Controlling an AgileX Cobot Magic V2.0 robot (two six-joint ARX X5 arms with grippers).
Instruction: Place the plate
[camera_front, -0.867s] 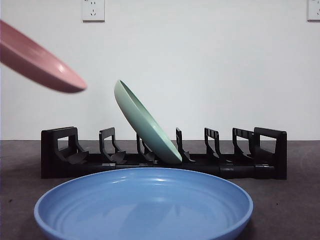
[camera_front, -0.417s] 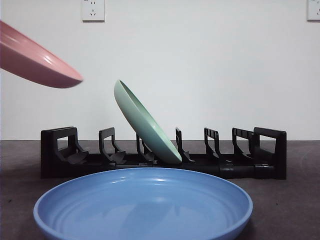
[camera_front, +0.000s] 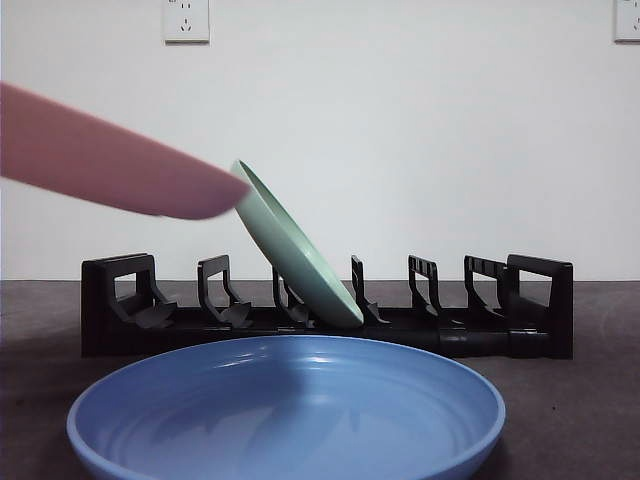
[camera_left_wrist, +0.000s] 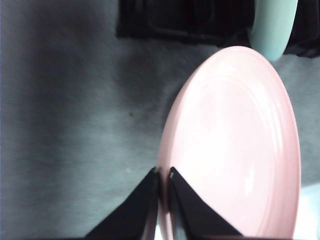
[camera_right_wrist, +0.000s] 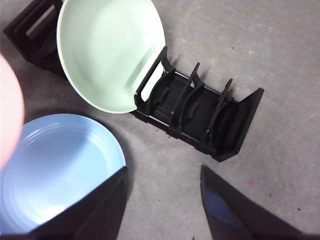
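Left hand (camera_left_wrist: 163, 172) is pinched narrow on the rim of the pink plate (camera_left_wrist: 235, 145), holding it tilted in the air above the worktop (camera_left_wrist: 75, 125); in the front view the pink plate (camera_front: 110, 160) is blurred, coming in from the left edge with its tip just at the upper rim of the green plate (camera_front: 295, 250), can't tell if they touch. Green plate leans in a middle slot of the black rack (camera_front: 530, 310), and the blue plate (camera_front: 285, 410) lies flat on the worktop in front of the rack. Right hand (camera_right_wrist: 162, 200) hangs high over the worktop with its jaws part open, holding nothing.
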